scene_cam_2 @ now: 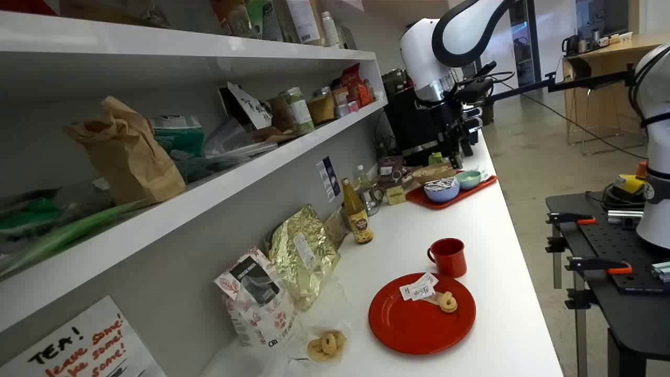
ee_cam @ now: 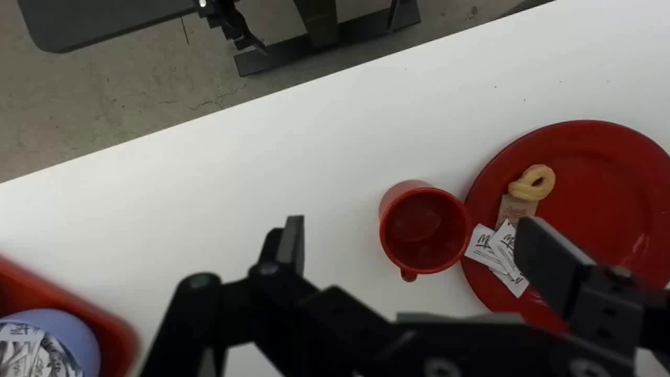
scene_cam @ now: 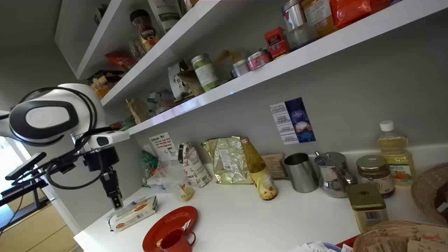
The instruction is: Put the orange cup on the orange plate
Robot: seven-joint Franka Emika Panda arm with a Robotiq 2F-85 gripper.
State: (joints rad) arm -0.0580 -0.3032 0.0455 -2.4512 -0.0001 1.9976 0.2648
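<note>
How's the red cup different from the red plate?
The red cup is narrow, while the red plate is much wider. The red cup has tall sides; the red plate is shallow. The red cup looks empty, whereas the red plate holds a ring-shaped snack and small packets. Both are plain red with a round rim.

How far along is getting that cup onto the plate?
Done: nothing visible; the cup stands on the counter beside the plate. In hand: nothing; the end effector is open. Left: grasping, lifting and setting the cup on the plate, where packets and a ring-shaped snack lie.
</note>
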